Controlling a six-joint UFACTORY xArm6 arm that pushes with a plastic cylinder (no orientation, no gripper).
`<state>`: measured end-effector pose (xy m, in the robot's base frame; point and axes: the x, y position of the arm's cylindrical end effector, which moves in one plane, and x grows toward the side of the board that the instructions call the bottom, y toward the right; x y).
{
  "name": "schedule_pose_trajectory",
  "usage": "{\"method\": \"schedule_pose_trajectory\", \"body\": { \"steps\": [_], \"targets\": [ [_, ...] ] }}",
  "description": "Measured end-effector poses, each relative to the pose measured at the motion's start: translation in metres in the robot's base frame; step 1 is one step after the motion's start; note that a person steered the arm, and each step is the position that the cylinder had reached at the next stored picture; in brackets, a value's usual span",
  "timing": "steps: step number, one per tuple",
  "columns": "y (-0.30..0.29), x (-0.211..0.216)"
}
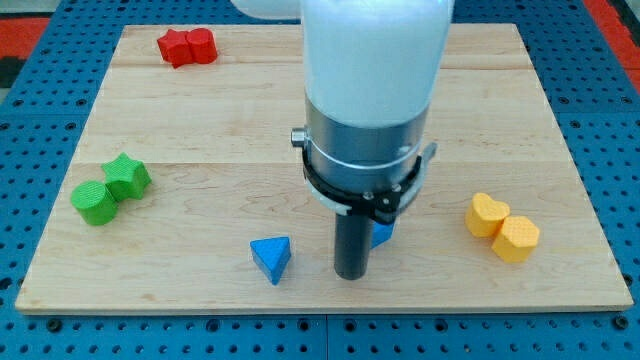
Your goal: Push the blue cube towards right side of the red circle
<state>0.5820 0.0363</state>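
Observation:
The blue cube (383,234) shows only as a small blue corner right of the rod, mostly hidden behind it. My tip (350,276) rests on the board near the view's bottom centre, just left of and touching or nearly touching the cube. Two red blocks sit together at the view's top left: a star-like one (176,47) and a rounder red circle (202,45) on its right. The white and grey arm body hides the board's top centre.
A blue triangle (272,257) lies left of the tip. A green cylinder (94,201) and green star (128,176) sit at the left edge. A yellow heart (486,214) and yellow hexagon (516,238) sit at the right. The wooden board (560,120) lies on blue pegboard.

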Motion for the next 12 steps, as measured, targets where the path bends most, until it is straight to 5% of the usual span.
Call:
{"method": "schedule_pose_trajectory", "body": {
  "steps": [1, 3, 6, 7, 10, 11, 12],
  "targets": [
    [0.042, -0.015],
    [-0.030, -0.073],
    [-0.019, -0.208],
    [-0.074, -0.220],
    [0.031, -0.165],
    [0.004, -0.123],
    [-0.030, -0.130]
  ]
}}
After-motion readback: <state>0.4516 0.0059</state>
